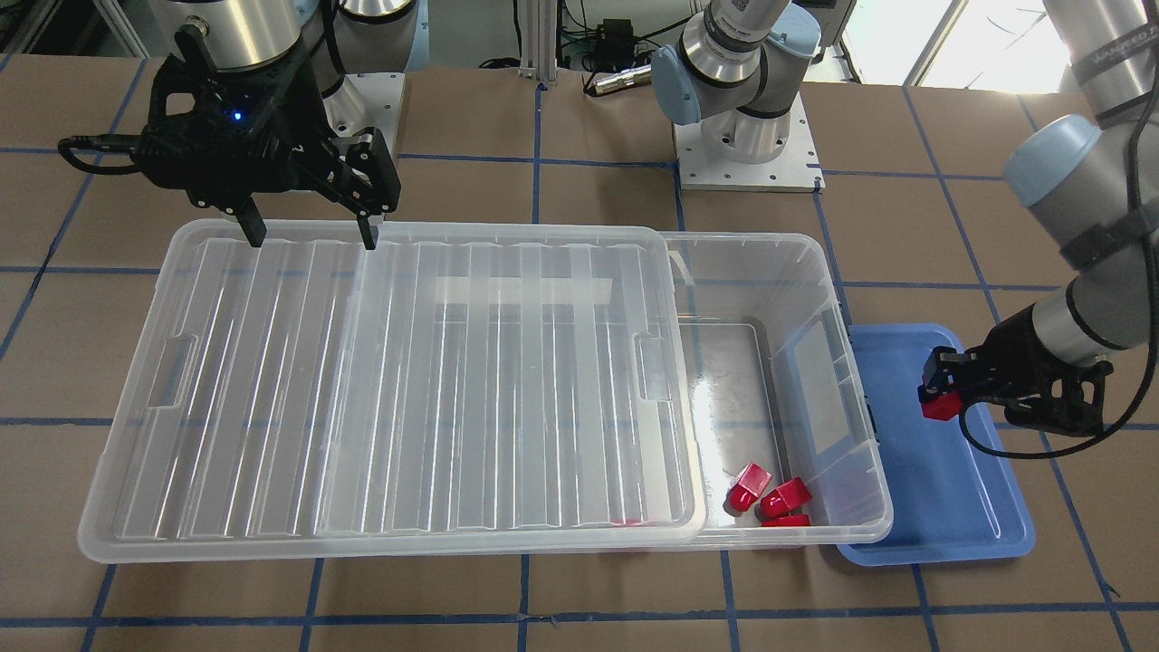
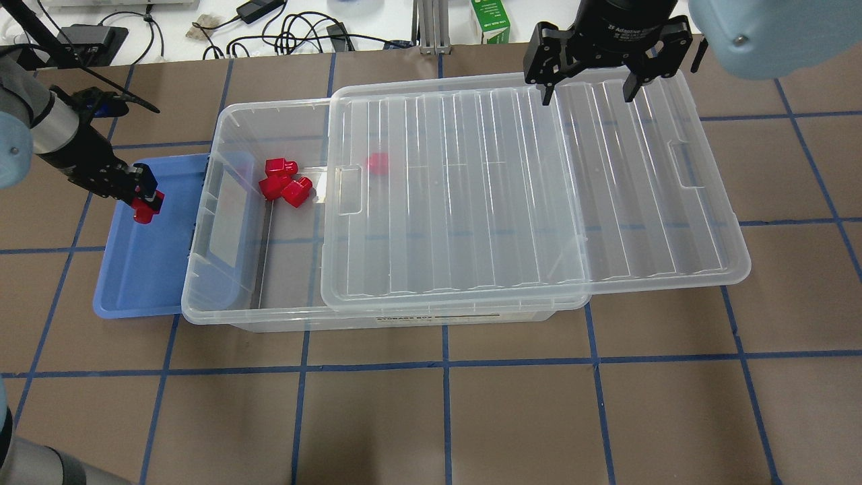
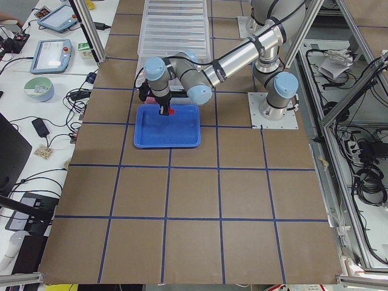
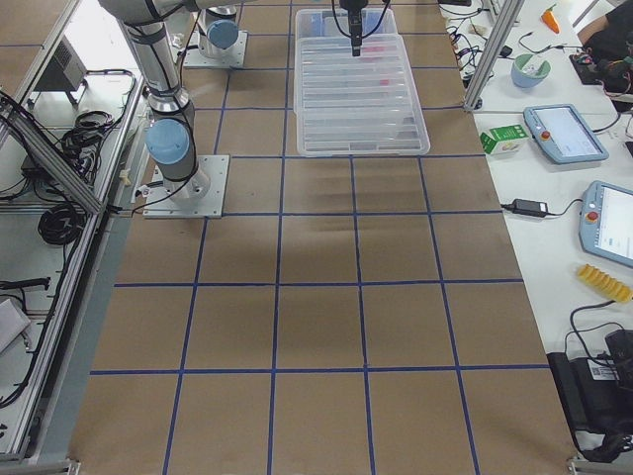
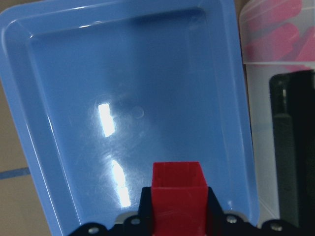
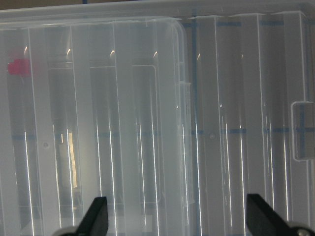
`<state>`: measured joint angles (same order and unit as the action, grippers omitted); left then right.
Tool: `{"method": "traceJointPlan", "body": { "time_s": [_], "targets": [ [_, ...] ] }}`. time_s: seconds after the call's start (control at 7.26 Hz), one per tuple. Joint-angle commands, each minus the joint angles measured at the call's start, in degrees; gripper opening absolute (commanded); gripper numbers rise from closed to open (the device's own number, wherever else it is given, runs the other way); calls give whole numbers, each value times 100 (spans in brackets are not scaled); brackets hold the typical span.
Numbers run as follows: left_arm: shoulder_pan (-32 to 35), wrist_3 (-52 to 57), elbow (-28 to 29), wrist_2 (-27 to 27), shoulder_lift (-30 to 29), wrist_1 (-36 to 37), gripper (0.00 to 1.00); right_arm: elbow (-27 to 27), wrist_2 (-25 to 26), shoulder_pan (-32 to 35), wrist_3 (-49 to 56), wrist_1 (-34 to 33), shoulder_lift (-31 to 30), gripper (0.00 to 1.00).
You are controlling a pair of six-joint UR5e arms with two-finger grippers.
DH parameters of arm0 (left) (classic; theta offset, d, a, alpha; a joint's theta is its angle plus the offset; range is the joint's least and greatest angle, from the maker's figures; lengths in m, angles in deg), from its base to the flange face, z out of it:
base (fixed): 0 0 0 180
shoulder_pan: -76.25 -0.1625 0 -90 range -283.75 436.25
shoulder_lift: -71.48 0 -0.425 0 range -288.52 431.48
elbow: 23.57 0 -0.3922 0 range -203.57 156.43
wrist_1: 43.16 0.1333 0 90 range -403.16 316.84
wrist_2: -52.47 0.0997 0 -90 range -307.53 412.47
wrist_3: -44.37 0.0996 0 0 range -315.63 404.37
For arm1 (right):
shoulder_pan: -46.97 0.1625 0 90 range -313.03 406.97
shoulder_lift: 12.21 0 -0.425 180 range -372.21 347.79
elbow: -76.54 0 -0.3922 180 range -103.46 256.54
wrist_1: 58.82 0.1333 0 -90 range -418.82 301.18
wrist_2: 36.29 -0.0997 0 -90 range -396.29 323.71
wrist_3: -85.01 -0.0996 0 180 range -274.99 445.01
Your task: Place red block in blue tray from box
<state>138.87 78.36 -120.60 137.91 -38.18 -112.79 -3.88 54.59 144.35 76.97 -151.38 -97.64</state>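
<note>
The left gripper (image 1: 938, 382) pinches a red block (image 1: 942, 406) between its jaws, over the blue tray (image 1: 942, 507). The right gripper (image 1: 312, 237) has its jaws wide apart, with the tips high above the lid (image 1: 407, 389) on the box (image 1: 815, 272). Four more red blocks (image 1: 770, 498) lie in the box, far from both jaws.

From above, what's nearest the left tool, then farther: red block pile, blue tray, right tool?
1. Blue tray, right under the left tool holding a red block.
2. Red block pile, inside the open box.
3. Right tool, far across, above the lid.
</note>
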Motion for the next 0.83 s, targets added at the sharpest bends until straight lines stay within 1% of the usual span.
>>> {"method": "traceJointPlan", "body": {
  "time_s": [0.0, 0.14, 0.28, 0.41, 0.55, 0.69],
  "targets": [
    [-136, -452, -185, 43, -449, 485, 0, 0, 0, 1, 4, 0, 0, 100],
    [-136, -916, -211, 69, -468, 459, 0, 0, 0, 1, 4, -8, 0, 100],
    [-136, -947, -255, 61, -538, 476, 7, 0, -9, 1, 4, -9, 8, 100],
    [-145, -982, -282, 52, -547, 485, 64, 0, 0, 1, 4, -9, 8, 100],
    [-154, -1061, -247, 113, -417, 477, 93, -9, 0, 1, 4, -9, 8, 100],
    [-110, -1079, -177, 531, -293, 364, 99, 0, 0, -8, 12, -9, 8, 100]
  ]
}}
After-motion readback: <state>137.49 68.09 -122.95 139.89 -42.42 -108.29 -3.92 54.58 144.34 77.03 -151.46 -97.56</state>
